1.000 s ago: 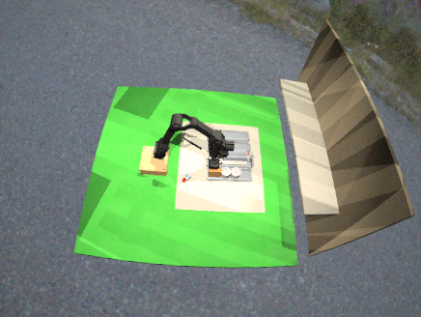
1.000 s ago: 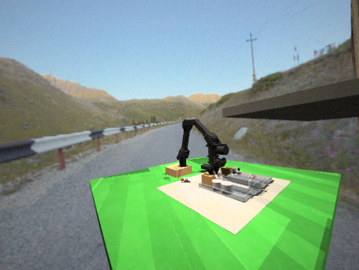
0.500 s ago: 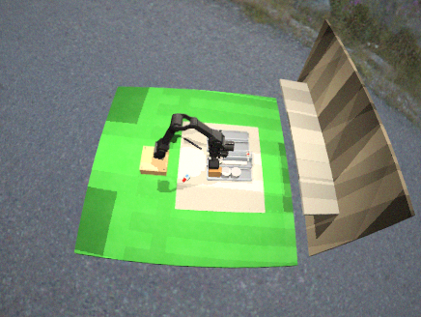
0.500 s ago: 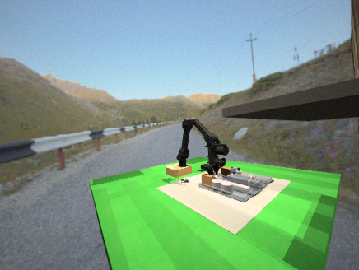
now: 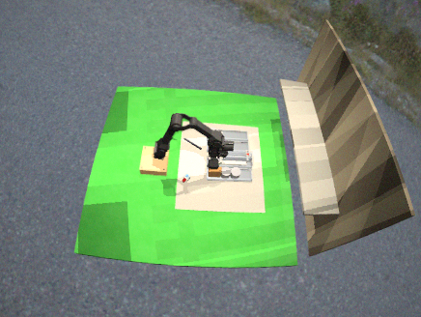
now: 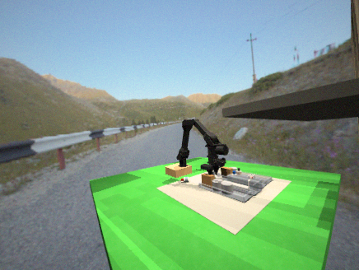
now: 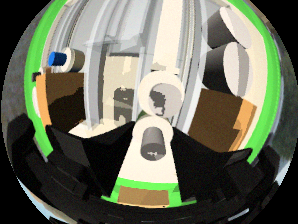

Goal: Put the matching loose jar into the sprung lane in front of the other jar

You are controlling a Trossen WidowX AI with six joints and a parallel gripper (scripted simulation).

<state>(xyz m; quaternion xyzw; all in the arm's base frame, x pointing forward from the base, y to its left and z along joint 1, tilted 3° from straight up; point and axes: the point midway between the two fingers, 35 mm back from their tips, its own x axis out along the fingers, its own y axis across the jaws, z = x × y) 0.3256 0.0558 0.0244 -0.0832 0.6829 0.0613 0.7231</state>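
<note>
A grey gravel road [image 6: 136, 152] is running between hills; a metal guardrail [image 6: 62, 141] is lining it; clear blue sky [image 6: 144, 41] is glowing overhead.

Top view: high above green table [image 5: 145, 217], looking steeply down, far off; whole table, road and slanted board wall [image 5: 357, 159] in frame.

Exterior view: low, beyond table corner, near table height, looking across table [image 6: 173, 235] toward arm [image 6: 202, 144] with road and hills behind; farther from arm than table edge.

Wrist view: fisheye, mounted on arm's end, very close, facing down onto grey lane rack [image 7: 133, 43].

Shared: top and exterior both show table, beige mat [image 5: 222, 198], arm, rack [image 6: 243, 185]; wrist shares rack area, gripper and parts of table and mat.
</note>
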